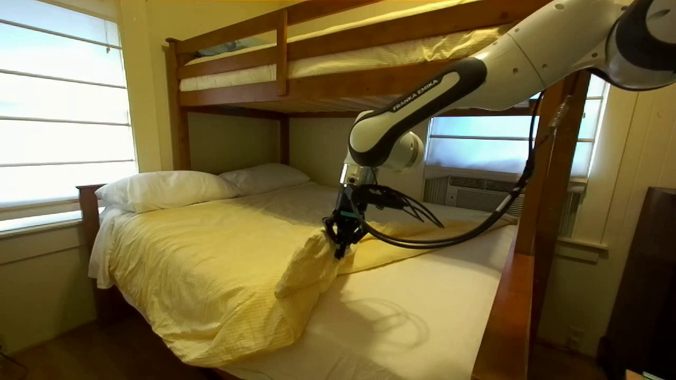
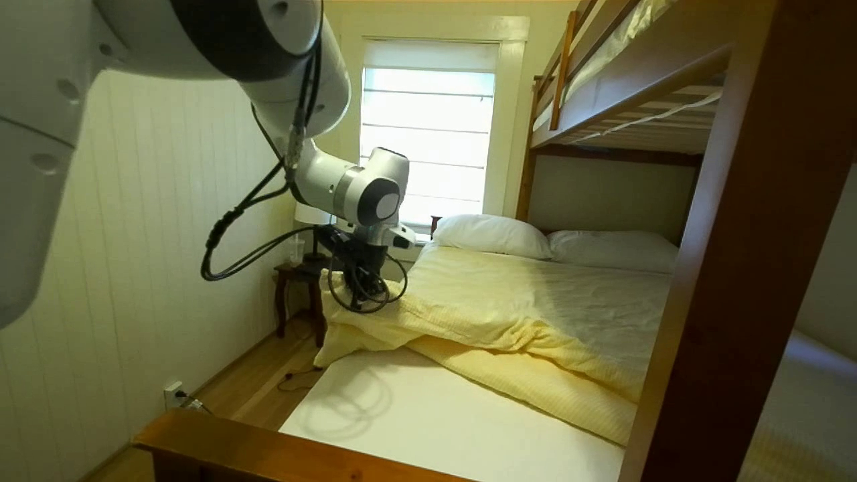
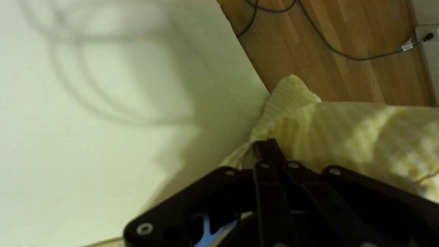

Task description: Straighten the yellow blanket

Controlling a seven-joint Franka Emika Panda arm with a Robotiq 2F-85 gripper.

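Note:
The yellow blanket (image 1: pixel 211 264) lies over the pillow-side part of the bed in both exterior views, also here (image 2: pixel 469 301). Its near edge is wrinkled and folded back in a slanting band across the mattress. My gripper (image 1: pixel 340 252) is shut on the blanket's edge and holds a bunched part raised above the bed. In an exterior view, the gripper (image 2: pixel 358 301) is at the bed's side near the blanket's corner. In the wrist view, the closed fingers (image 3: pixel 270 144) meet at the blanket (image 3: pixel 343 133), which hangs past the mattress side. The pinched cloth between the fingertips is mostly hidden.
The white mattress (image 1: pixel 406 306) shows at the foot end. White pillows (image 1: pixel 169 190) lie at the head. A wooden bunk post (image 2: pixel 730 268), a footboard (image 2: pixel 268 448) and the upper bunk frame the bed. A side table (image 2: pixel 301 271) with a lamp stands beyond the gripper.

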